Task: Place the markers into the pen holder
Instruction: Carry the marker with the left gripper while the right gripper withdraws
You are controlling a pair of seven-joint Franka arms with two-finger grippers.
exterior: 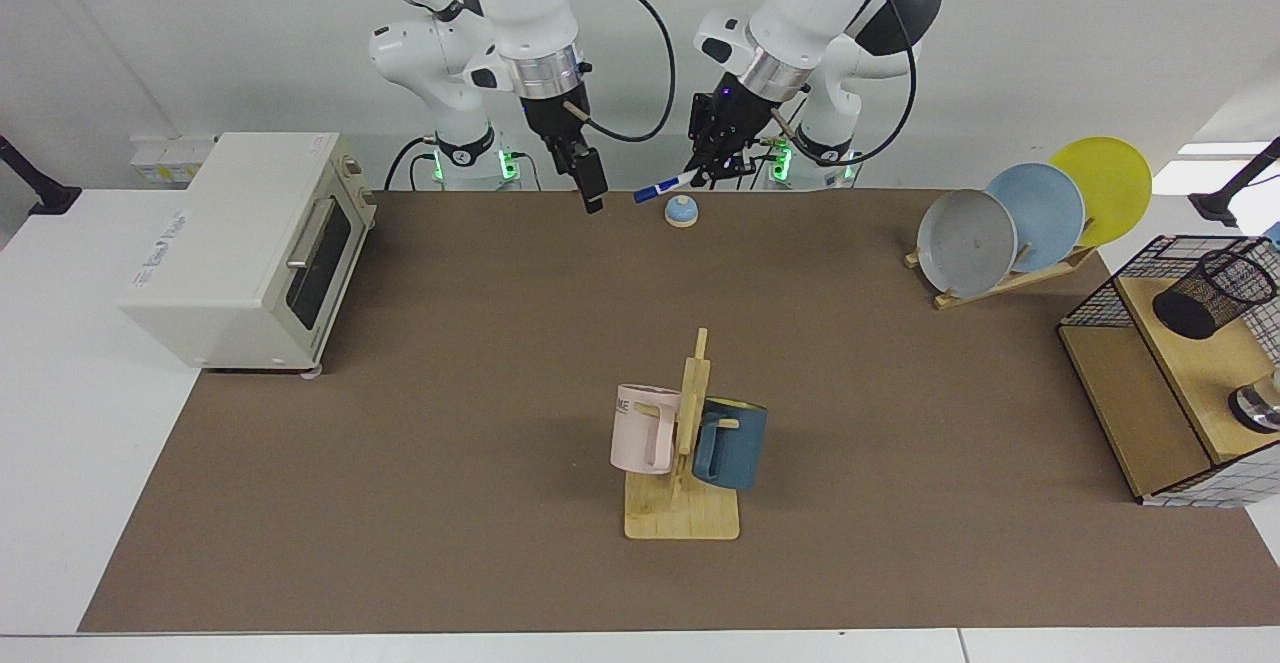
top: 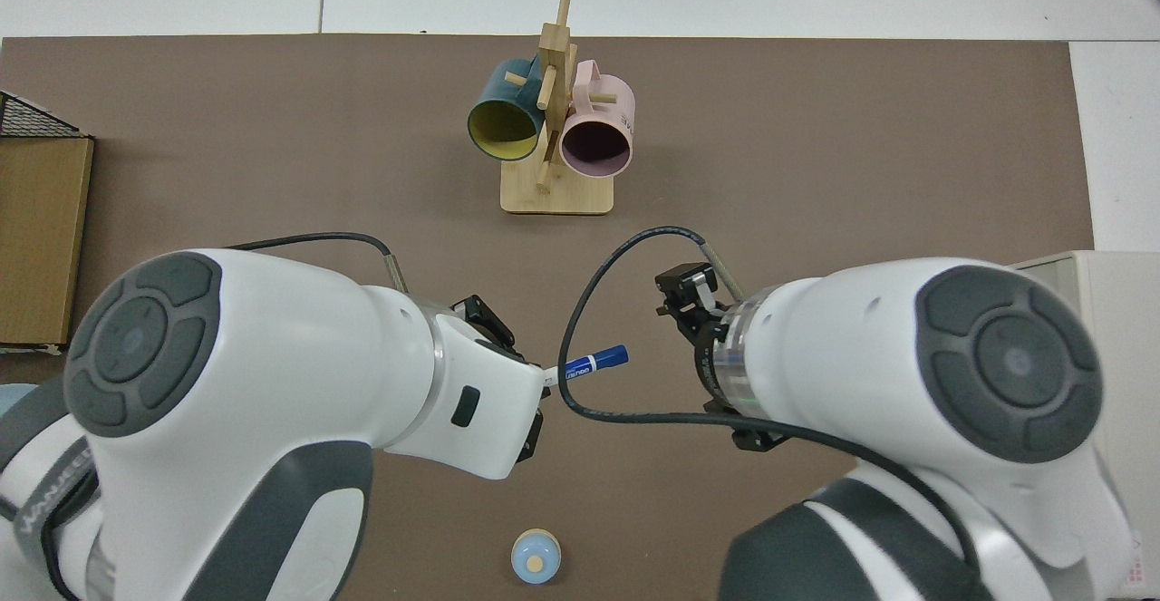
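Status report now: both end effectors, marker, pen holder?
Left end effector holds marker aloft. Right end effector empty, apart. Pen holder far off in wire basket; path open.

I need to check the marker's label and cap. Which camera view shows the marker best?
The top view: the marker shows large, with its blue cap and printed label clear, sticking out from under the left arm's wrist. The facing view shows it small and tilted in the left pincer, held in the air by the blue dome bell.

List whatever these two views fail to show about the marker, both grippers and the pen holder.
- Left gripper: its grip on the marker is too small in the facing view, hidden under the wrist in the top view.
- Right gripper: fingers too small.
- Pen holder: outside the top view.
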